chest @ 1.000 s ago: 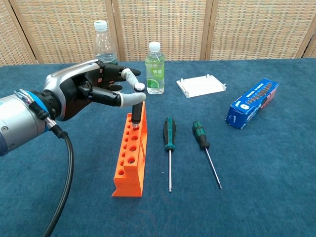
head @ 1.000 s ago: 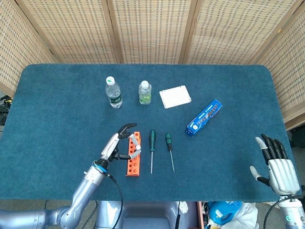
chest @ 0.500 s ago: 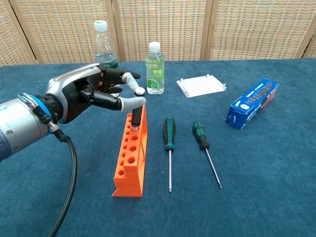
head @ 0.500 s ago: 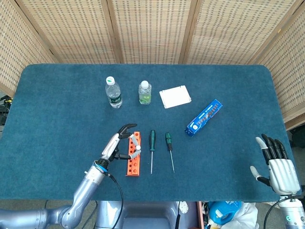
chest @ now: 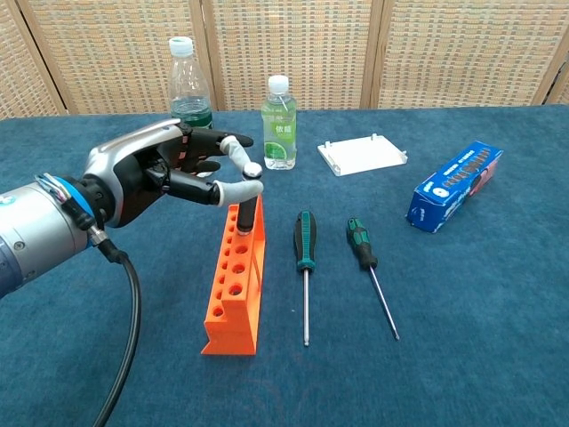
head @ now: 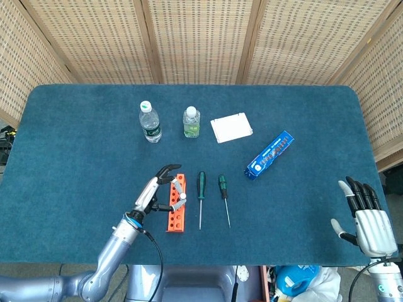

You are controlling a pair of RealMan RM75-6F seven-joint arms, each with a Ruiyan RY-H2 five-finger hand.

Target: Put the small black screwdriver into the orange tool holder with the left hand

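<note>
The small black screwdriver point(chest: 244, 220) is held upright at the orange tool holder point(chest: 238, 280), with only its black handle showing. My left hand point(chest: 169, 173) grips the handle near its top between thumb and finger. In the head view the left hand point(head: 156, 190) sits beside the holder point(head: 177, 212). My right hand point(head: 365, 217) hovers at the table's near right edge, fingers spread and empty.
Two green-and-black screwdrivers point(chest: 305, 245) point(chest: 362, 246) lie right of the holder. At the back stand a clear water bottle point(chest: 188, 80) and a small green-labelled bottle point(chest: 279, 111), with a white box point(chest: 363, 154) and a blue box point(chest: 455, 185) to the right.
My left hand has moved down slightly. The screwdriver has moved down with it. The right hand has not moved.
</note>
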